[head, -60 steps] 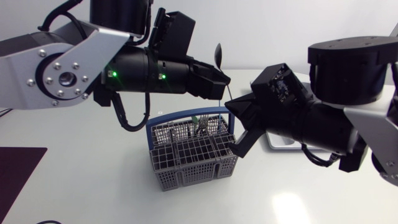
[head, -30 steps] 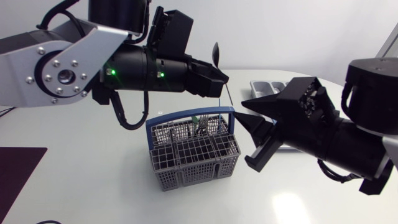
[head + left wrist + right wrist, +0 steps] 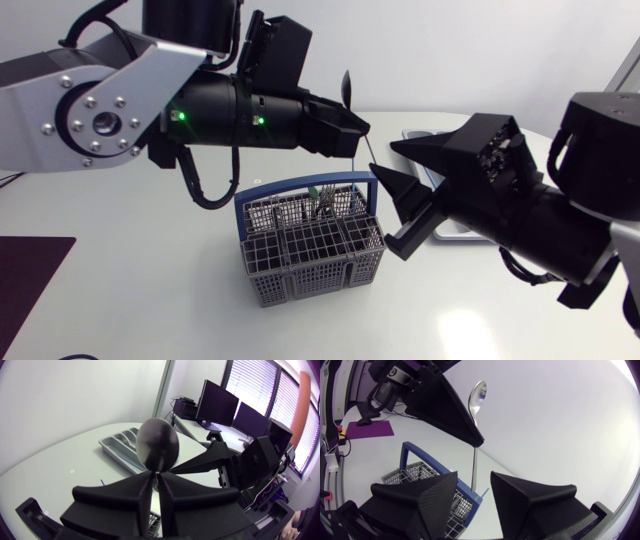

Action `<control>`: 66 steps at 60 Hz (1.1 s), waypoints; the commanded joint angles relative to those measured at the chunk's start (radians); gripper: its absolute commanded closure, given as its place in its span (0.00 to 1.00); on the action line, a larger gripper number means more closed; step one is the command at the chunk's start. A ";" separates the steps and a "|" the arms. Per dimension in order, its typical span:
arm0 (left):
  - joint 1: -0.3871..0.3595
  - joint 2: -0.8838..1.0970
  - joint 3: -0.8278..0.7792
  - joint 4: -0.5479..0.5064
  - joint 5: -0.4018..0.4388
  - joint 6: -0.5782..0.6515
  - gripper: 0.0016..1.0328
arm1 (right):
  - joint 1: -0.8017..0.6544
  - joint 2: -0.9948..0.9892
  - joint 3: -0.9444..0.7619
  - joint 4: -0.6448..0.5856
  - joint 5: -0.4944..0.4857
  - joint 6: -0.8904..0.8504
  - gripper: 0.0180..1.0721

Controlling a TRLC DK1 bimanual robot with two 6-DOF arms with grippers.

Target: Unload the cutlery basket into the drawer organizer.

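Note:
My left gripper [image 3: 352, 128] hangs above the basket, shut on a metal spoon [image 3: 349, 86] that stands upright with its bowl up. In the left wrist view the spoon's bowl [image 3: 157, 445] rises just past my left gripper [image 3: 156, 476]. My right gripper [image 3: 384, 162] is open, level with the lower end of the spoon's handle. In the right wrist view the spoon's handle [image 3: 473, 462] hangs down into the gap of the right gripper [image 3: 474, 481], touching neither finger. The grey cutlery basket [image 3: 312, 252] with its blue handle sits below, with some cutlery inside.
The grey drawer organizer [image 3: 124, 446] lies on the white table beyond the basket, mostly hidden behind my right arm in the head view [image 3: 418, 134]. A dark purple mat [image 3: 28, 270] lies at the table's left edge.
My right gripper left the basket's right side and opened. It swung away to the right, then came up to the spoon's handle. The left arm and spoon stayed still.

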 commanded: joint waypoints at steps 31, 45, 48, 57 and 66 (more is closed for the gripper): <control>-0.002 0.018 0.038 -0.001 0.014 -0.022 0.93 | 0.063 0.146 0.014 0.125 0.128 -0.070 0.84; -0.006 0.021 0.043 -0.004 0.017 -0.022 0.93 | 0.061 0.170 0.024 0.135 0.116 -0.061 0.87; -0.006 0.023 0.043 -0.005 0.017 -0.022 0.93 | 0.061 0.169 0.021 0.134 0.113 -0.050 0.81; -0.002 0.024 0.047 -0.018 0.023 -0.023 0.93 | 0.060 0.150 0.015 0.114 0.105 -0.027 0.57; 0.001 0.028 0.052 -0.018 0.025 -0.025 0.93 | 0.040 0.123 0.020 0.076 0.056 0.030 0.47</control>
